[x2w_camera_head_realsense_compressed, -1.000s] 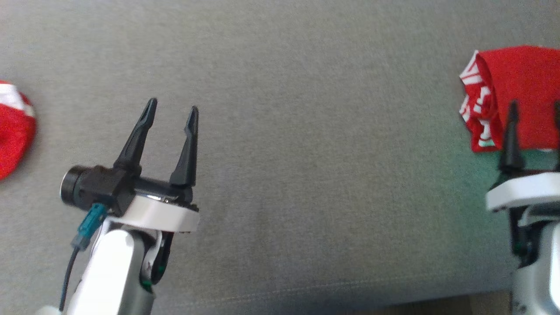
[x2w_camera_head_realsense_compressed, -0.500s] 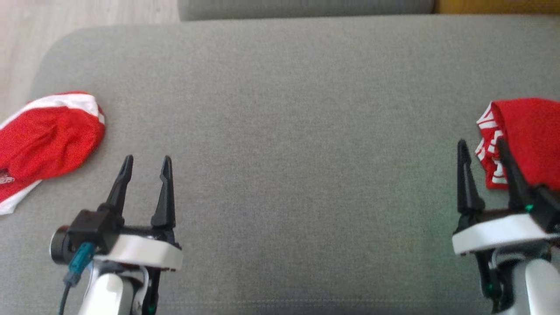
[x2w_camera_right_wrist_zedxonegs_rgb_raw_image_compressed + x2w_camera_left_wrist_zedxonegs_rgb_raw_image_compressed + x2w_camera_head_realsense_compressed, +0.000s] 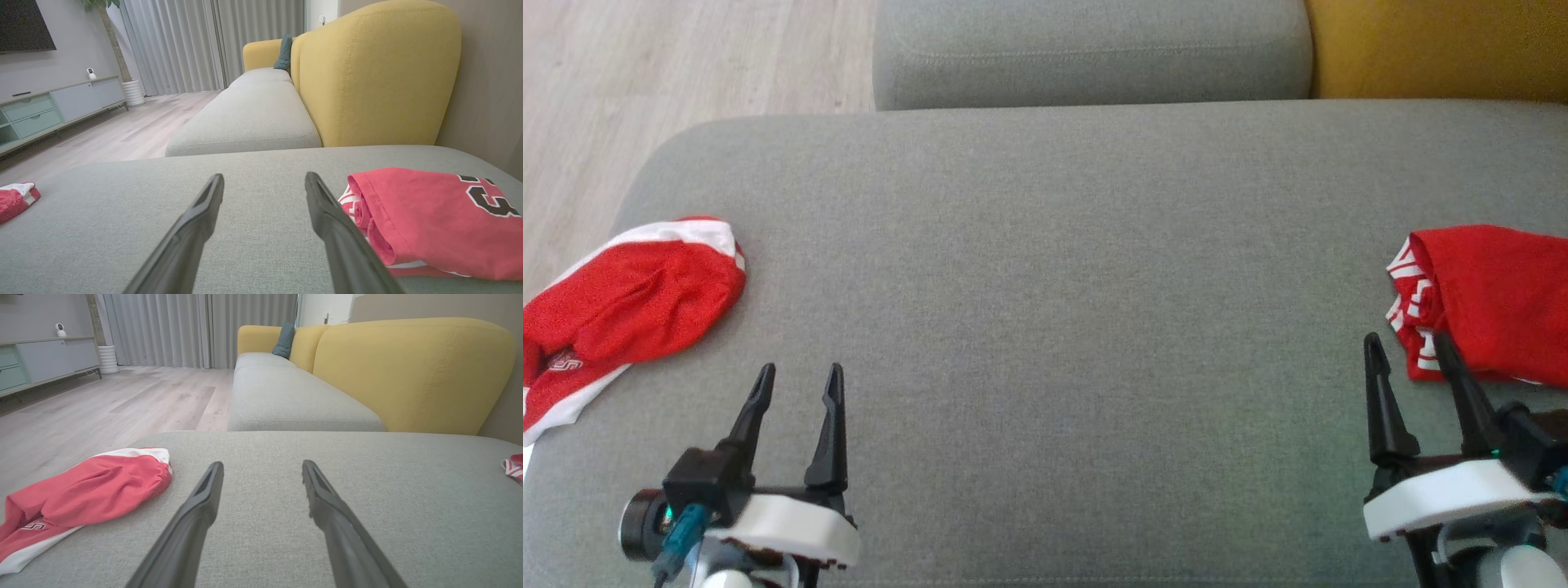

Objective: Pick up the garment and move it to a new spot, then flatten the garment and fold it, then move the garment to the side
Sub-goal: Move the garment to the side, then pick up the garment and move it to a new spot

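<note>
Soft, even daylight, brightest at the curtains (image 3: 196,330), 12 o'clock in wrist views. Shadows faint. Head view slightly grainy. Wrist-view verticals lean at edges.

A grey sofa seat (image 3: 1054,269) with yellow backrest (image 3: 408,371) adjoins pale wood floor (image 3: 645,73).

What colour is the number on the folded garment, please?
The number is black, white-edged; right wrist view.

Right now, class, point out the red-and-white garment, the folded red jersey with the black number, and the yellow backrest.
red-and-white garment (image 3: 637,302): head view, its red middle.
folded red jersey (image 3: 429,212): right wrist view, its top red layer.
yellow backrest (image 3: 408,375): left wrist view, its front face.
</note>
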